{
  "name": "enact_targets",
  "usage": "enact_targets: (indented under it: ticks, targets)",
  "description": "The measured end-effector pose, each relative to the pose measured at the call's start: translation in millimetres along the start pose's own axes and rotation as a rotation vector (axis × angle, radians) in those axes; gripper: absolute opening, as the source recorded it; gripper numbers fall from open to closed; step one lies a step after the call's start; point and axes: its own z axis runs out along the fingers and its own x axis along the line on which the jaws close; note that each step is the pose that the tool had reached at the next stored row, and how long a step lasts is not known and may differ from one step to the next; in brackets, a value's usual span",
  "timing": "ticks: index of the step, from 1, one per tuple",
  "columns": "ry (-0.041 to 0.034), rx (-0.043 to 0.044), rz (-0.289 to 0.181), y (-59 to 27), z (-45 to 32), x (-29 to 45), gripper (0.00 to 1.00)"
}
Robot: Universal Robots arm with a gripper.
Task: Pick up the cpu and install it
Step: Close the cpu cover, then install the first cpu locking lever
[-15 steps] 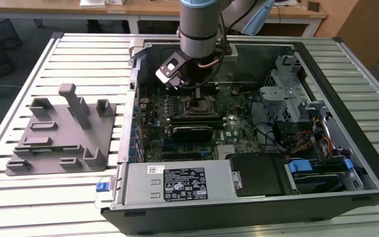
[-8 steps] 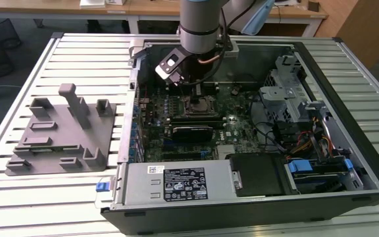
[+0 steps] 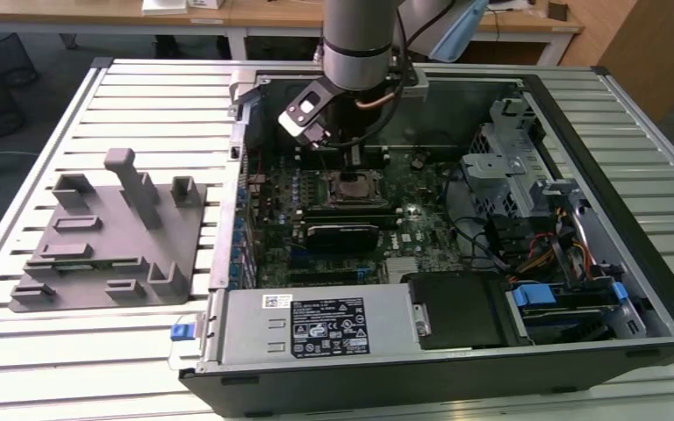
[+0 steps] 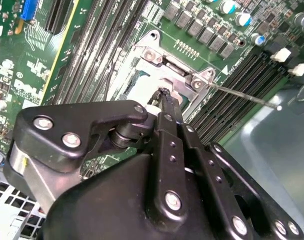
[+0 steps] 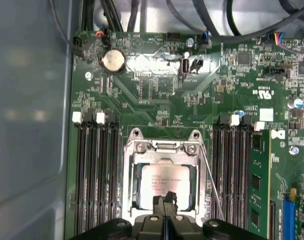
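Observation:
The cpu [image 5: 164,181], a shiny silver square, lies flat inside the metal-framed socket [image 5: 136,150] on the green motherboard. In the second wrist view a pale part of the cpu [image 4: 136,92] shows inside the socket frame [image 4: 149,55]. My gripper [image 5: 165,201] hangs right over the cpu's near edge, its two black fingertips pressed together with nothing between them. They also meet over the socket in the second wrist view, at the gripper [image 4: 164,95]. In the exterior view the gripper [image 3: 354,165] stands just above the socket [image 3: 354,189] inside the open computer case. Whether the tips touch the cpu is unclear.
A thin socket lever [image 5: 212,182] sticks out beside the frame. Memory slots [image 5: 94,170] flank the socket on both sides. A green circuit card stands near the socket. A grey fixture [image 3: 115,232] stands on the table at the exterior view's left. Drive cage and cables [image 3: 525,202] fill the case's right.

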Motion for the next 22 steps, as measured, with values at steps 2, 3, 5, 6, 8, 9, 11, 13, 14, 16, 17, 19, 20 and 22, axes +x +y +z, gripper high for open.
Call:
enact_targets:
  ticks: [2,3,5,6,8,9,11,13,14,16,17,19,20,22]
  targets:
    - [0.0001,0.0000,0.000,1.5,0.1,-0.1,0.11]
    - [0.0001,0.0001,0.000,2.6,0.1,0.0,0.11]
    - [0.0001,0.0006,0.000,4.4,0.1,-0.1,0.11]
    - [0.0001,0.0009,0.000,5.7,0.2,-0.1,0.11]
    - [0.0001,0.0013,0.000,7.4,0.2,-0.1,0.11]
    - [0.0002,0.0019,0.000,8.2,0.3,-0.1,0.11]
    - [0.0001,0.0028,0.000,9.5,0.3,-0.2,0.11]
    - [0.0001,0.0031,0.000,10.4,0.3,-0.2,0.11]
    - [0.0001,0.0032,0.000,10.4,0.3,-0.2,0.11]
    - [-0.0002,0.0033,0.000,10.5,0.0,-0.1,0.11]
    - [-0.0003,0.0034,0.000,10.5,-0.6,-0.2,0.11]
    - [0.0000,0.0031,0.000,10.6,-3.1,-0.1,0.11]
    - [0.0001,0.0031,0.000,10.6,-4.3,-0.2,0.11]
    - [0.0000,0.0032,0.000,10.7,-7.5,-0.2,0.11]
